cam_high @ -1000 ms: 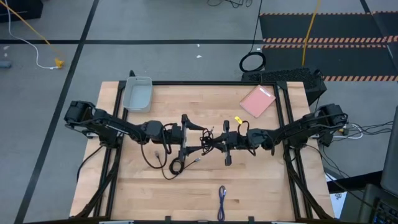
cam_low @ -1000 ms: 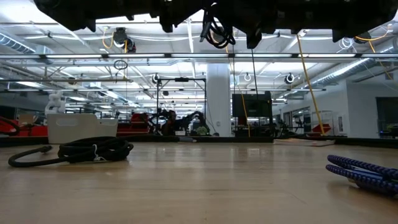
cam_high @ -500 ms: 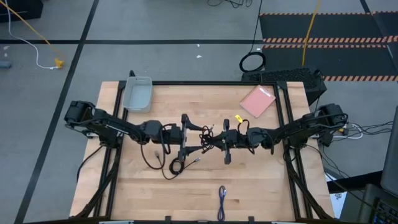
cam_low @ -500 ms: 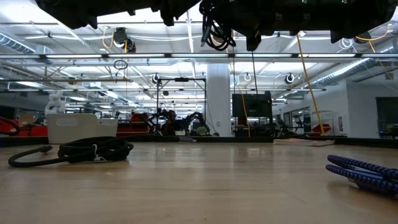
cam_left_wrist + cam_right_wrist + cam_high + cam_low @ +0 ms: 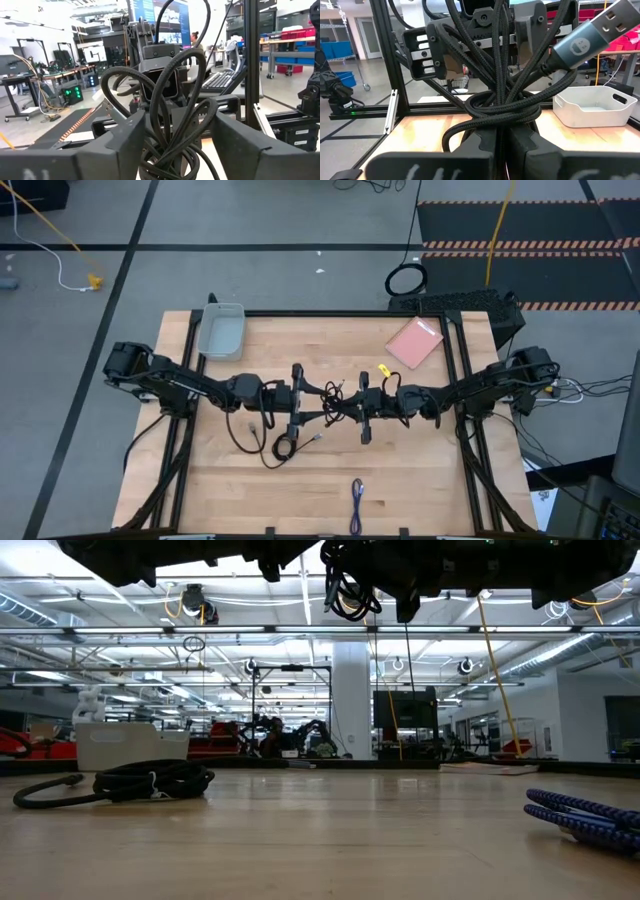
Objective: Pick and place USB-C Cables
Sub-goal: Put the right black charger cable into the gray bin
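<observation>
One black USB-C cable (image 5: 334, 393) hangs in a loose coil between my two grippers, high over the table's middle; in the low view the held cable (image 5: 345, 590) shows clear of the wood. My left gripper (image 5: 318, 408) and my right gripper (image 5: 348, 408) face each other, the right shut on it, the left still closing around it. Its blue-grey connector (image 5: 580, 42) sticks out of the coil. A second black cable (image 5: 285, 445) lies coiled on the table under the left arm. The blue-purple cable (image 5: 357, 498) lies near the near edge. My left gripper (image 5: 177, 135) has the coil's bunched strands (image 5: 170, 155) between its two fingers, coming level from the table's left; loops rise above the fingers. My right gripper (image 5: 500, 140) pinches several strands of the bundle (image 5: 502, 117) between its fingers, level from the table's right; the coil is lifted clear.
A grey bin (image 5: 222, 330) stands at the far left corner. A pink flat square (image 5: 413, 342) lies at the far right. Thick black robot wiring loops under the left arm. Bare wood lies along the near left and near right.
Both arms have stayed over the table's middle. The held cable's hanging loops have shifted a little between the grippers.
</observation>
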Robot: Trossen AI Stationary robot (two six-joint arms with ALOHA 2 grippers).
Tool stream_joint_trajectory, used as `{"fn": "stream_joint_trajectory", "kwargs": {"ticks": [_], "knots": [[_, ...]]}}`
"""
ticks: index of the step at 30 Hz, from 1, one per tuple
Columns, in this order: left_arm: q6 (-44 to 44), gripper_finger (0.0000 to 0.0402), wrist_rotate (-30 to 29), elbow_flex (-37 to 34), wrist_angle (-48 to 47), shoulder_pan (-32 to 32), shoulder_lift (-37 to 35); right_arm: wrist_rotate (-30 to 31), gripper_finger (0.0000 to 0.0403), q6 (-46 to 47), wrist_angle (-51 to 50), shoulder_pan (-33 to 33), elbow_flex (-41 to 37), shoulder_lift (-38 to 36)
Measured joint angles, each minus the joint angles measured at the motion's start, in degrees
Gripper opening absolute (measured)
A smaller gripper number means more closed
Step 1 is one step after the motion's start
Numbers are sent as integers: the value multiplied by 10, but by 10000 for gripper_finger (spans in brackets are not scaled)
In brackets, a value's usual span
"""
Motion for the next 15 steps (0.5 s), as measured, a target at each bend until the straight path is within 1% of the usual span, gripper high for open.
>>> {"fn": "stream_joint_trajectory", "kwargs": {"ticks": [8,15], "knots": [[3,125,-1,0,0,3,0,0,6,0,0,0,0,0],[-12,68,-3,0,0,14,0,0,6,0,-1,0,0,0]]}}
